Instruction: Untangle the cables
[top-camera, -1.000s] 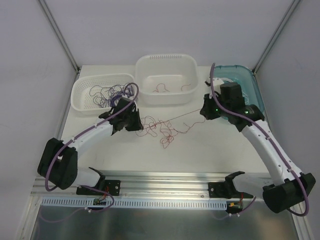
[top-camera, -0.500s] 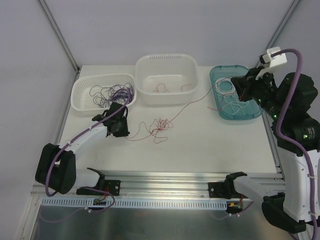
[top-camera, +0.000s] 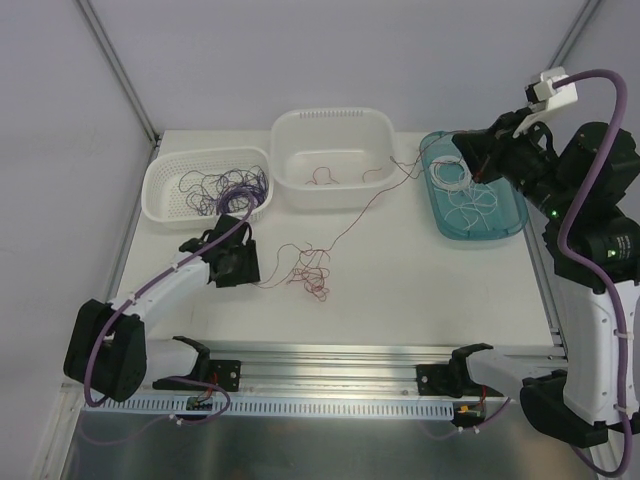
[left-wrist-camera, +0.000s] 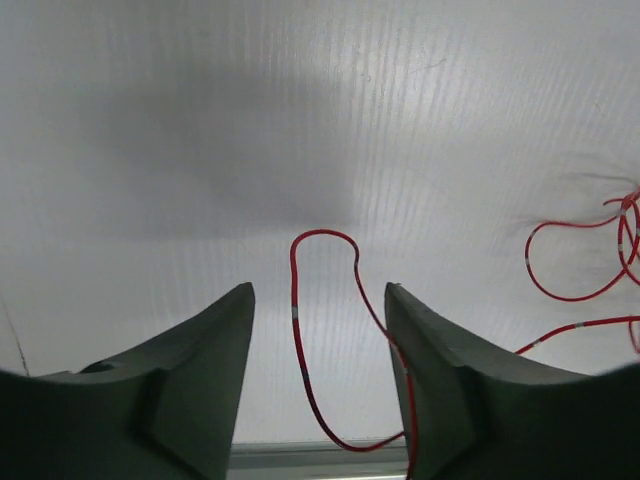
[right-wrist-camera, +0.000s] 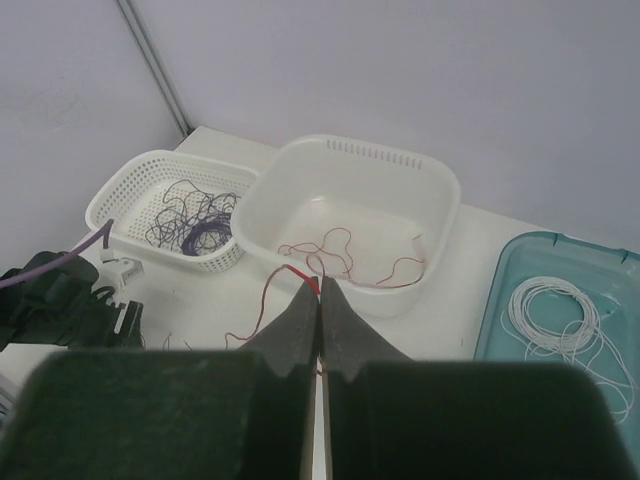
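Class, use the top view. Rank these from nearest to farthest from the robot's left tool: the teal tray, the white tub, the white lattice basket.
Measured from the left tool:
1. white lattice basket, just behind it at back left, holding purple cables
2. white tub, at back centre
3. teal tray, at the far right

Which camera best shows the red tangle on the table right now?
Top external: the whole red tangle lies on the table beside the left gripper. Left wrist shows only one loop between its open fingers and part of the tangle at the right edge. Right wrist shows just the strand the right gripper pinches; its fingers hide the rest.
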